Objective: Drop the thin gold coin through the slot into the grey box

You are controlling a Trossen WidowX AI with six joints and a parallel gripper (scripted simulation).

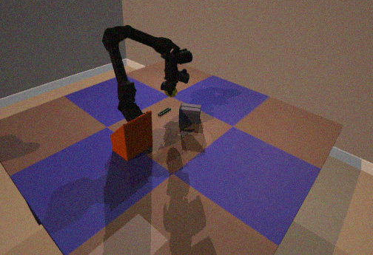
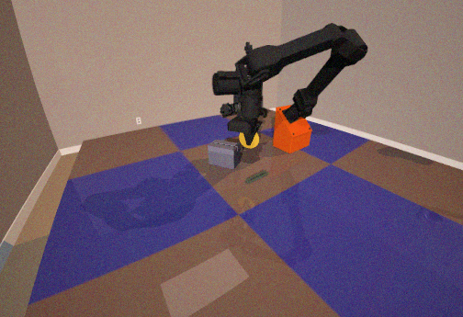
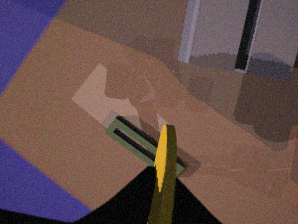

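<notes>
Your claw (image 2: 248, 136) is closed almost all the way, its fingers pinching the thin gold coin (image 2: 249, 140) by its upper part. The coin hangs on edge below the fingertips, off the floor, and from the wrist view you see it edge-on as a narrow yellow sliver (image 3: 165, 159) rising out of the dark claw body.

The coin is out of its dark-green holder (image 3: 141, 144), which lies directly beneath it on a brown floor tile with its groove unoccupied. You can see the same holder as a small green strip (image 2: 256, 176) in the exterior view, near the grey box (image 2: 224, 153).

The box sits just beside the claw, with the coin hanging close to its side and a little above lid height. Its slot (image 3: 248, 34) shows as a dark narrow band in the lid at the upper right of the wrist view, off to the side of the coin and not under it.

No writing or label can be read on any item.
</notes>
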